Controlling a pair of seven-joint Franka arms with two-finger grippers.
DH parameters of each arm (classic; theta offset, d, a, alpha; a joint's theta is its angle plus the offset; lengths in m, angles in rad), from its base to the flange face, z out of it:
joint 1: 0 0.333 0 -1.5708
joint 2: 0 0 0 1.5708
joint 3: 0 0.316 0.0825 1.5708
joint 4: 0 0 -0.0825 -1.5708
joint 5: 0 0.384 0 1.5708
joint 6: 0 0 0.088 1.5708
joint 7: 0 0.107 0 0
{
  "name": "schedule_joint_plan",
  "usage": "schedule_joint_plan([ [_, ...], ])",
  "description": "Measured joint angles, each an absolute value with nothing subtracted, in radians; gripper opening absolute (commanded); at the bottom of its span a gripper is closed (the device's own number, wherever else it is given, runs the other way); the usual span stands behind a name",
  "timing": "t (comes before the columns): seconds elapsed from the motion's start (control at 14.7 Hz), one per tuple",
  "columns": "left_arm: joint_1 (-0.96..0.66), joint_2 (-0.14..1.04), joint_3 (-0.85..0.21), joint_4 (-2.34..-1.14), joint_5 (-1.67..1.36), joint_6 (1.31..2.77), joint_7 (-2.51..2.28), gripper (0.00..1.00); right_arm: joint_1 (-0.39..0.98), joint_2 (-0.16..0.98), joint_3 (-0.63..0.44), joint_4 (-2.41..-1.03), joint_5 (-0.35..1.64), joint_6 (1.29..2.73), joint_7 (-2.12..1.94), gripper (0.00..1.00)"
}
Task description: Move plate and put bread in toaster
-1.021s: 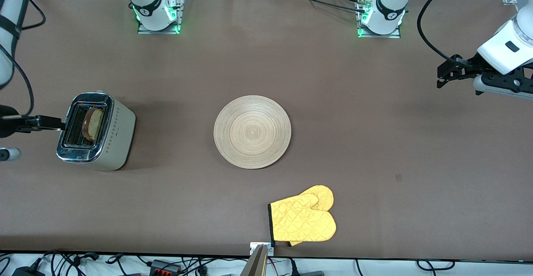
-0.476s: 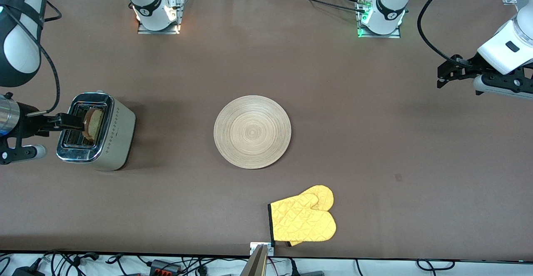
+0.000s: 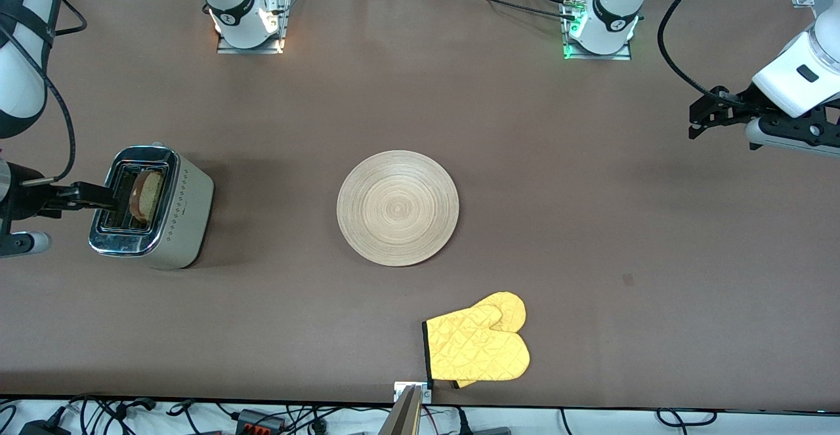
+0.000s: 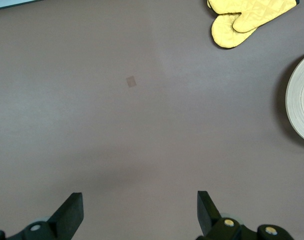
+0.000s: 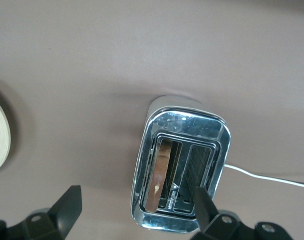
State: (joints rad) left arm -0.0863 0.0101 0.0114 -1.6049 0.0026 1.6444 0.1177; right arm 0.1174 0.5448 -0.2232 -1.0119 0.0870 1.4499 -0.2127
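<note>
A brown table holds one toaster (image 3: 152, 207), one slice of bread (image 3: 147, 195), one round wooden plate (image 3: 398, 208) and one pair of yellow oven mitts (image 3: 478, 341). The toaster stands toward the right arm's end of the table, its two slots running from the robots' edge toward the front camera. The bread stands on edge in the slot on the plate's side, with its top showing above the chrome, so by the look of it this step is done or nearly so. The right gripper (image 3: 98, 195) hangs over the toaster's other, empty slot, fingers spread wide and holding nothing; the bread lies just beside its fingertips, toward the plate. The plate lies bare at the middle of the table, well apart from both grippers, and the right gripper appears to be the closer of the two. The mitts lie nearer the front camera than the plate. The left gripper (image 3: 705, 115) waits over bare table at the left arm's end, fingers released and empty.
</note>
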Motion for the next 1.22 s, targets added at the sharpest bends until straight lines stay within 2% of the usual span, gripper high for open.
schedule_joint_plan([
  [0.41,-0.093,0.011,0.004,-1.605,0.055,1.644,0.081,1.0,0.222,0.534,-0.213,-1.011,-0.046,1.455,-0.101,1.0],
  [0.54,-0.092,0.011,0.004,-1.605,0.056,1.643,0.032,1.0,0.213,0.512,-0.192,-1.022,-0.05,1.454,-0.073,1.0],
  [0.95,-0.091,0.013,0.002,-1.605,0.052,1.639,-0.113,1.0,0.08,0.279,-0.043,-1.307,-0.054,1.545,0.161,1.0],
  [1.22,-0.083,0.015,0.004,-1.605,0.016,1.639,-0.115,1.0,-0.004,0.206,0.033,-1.426,-0.047,1.663,0.217,1.0],
])
